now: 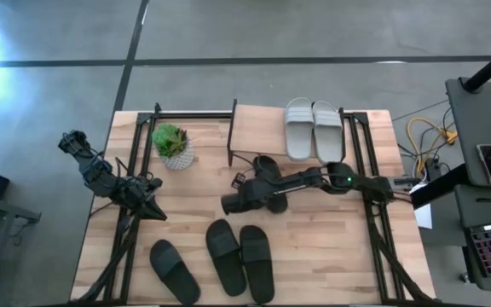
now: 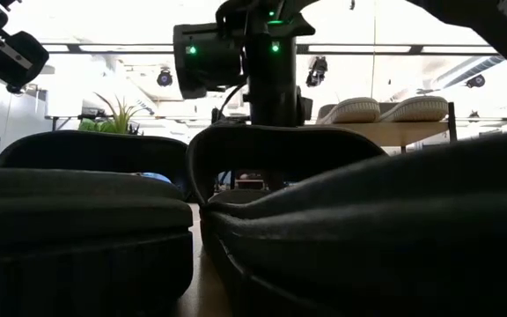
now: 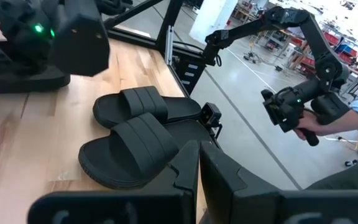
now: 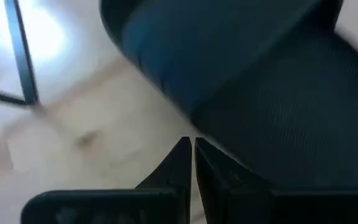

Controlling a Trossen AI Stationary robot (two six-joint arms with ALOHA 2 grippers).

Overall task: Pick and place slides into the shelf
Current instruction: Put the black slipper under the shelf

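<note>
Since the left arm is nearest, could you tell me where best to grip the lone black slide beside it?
Probably the wide strap: the lone black slide lies sole-down, strap arching up. Bring the left claw from above, one finger under the strap.

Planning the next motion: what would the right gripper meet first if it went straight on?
Probably the black rubber slide filling the right gripper's wrist view, just beyond its closed fingertips; depth is unclear.

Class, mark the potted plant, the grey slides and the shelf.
Small green potted plant (image 1: 172, 143), high view, on its leaves.
Pair of light grey rubber slides (image 1: 313, 126), high view, on the straps.
Low wooden-topped shelf (image 1: 258, 132), high view, on bare plank.
</note>
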